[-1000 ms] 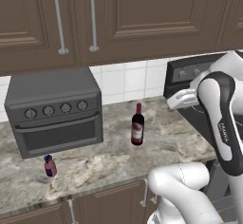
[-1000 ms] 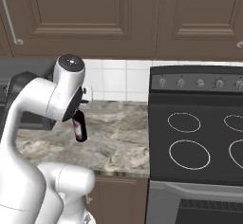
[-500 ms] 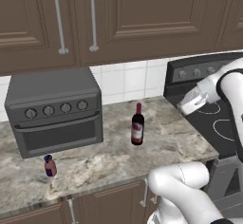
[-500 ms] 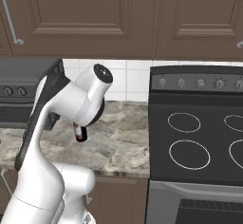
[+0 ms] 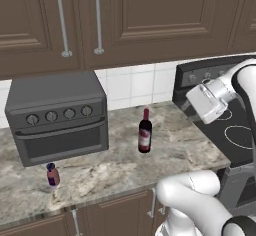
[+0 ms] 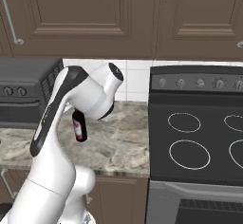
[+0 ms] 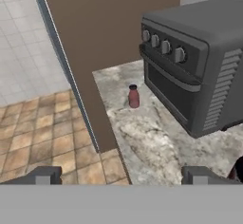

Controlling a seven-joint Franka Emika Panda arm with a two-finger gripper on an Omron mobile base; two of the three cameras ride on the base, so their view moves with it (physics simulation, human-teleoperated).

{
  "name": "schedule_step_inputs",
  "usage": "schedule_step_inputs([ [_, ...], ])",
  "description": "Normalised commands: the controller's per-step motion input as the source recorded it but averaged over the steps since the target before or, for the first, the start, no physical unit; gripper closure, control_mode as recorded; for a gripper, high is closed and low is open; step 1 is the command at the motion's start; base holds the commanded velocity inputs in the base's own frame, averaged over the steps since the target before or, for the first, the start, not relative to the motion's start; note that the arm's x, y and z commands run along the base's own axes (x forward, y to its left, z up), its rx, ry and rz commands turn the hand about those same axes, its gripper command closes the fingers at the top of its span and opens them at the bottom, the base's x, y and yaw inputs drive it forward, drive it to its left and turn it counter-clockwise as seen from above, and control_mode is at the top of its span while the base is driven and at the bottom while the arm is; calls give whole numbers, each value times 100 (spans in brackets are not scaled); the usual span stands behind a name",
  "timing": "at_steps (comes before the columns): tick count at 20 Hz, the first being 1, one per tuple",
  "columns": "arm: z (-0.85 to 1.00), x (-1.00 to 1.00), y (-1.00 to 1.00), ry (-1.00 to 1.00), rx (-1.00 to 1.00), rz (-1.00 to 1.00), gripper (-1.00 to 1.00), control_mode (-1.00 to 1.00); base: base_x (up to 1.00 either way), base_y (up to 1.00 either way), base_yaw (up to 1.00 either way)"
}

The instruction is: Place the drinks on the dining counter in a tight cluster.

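Swung further right since a second ago, the white arm now reaches out over the stone counter, its wrist block hanging near the wine bottle rather than above the burner rings. From the right base camera the arm's upper link rises from the base and folds at a rounded elbow that hides the top of the wine bottle (image 6: 79, 129). Seen from the hand camera, the gripper (image 7: 118, 175) stands wide open and empty, its two dark fingertips (image 7: 43, 175) spread far apart and aimed back along the stone counter (image 5: 190, 147) toward the toaster oven (image 5: 60, 117).

Relative to the toaster oven: the dark wine bottle (image 5: 145, 132) with its red-and-white label stands upright just right of the oven, out on open stone between oven and stove. The small squat reddish-brown bottle (image 5: 52, 175) stands upright in front of the oven's left half, near the counter's front edge; the hand camera shows it (image 7: 134, 96) apart from the oven door, close to the counter's end, with tiled floor (image 7: 42, 123) beyond.
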Motion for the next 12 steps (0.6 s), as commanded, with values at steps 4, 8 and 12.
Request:
schedule_step_inputs([
  [4,-5,40,0,-8,0,16,-100,-100,0,0,0],
  [8,-23,32,0,-3,0,1,-100,-100,0,0,0],
  [12,-42,15,0,0,0,0,-100,-100,0,0,0],
])
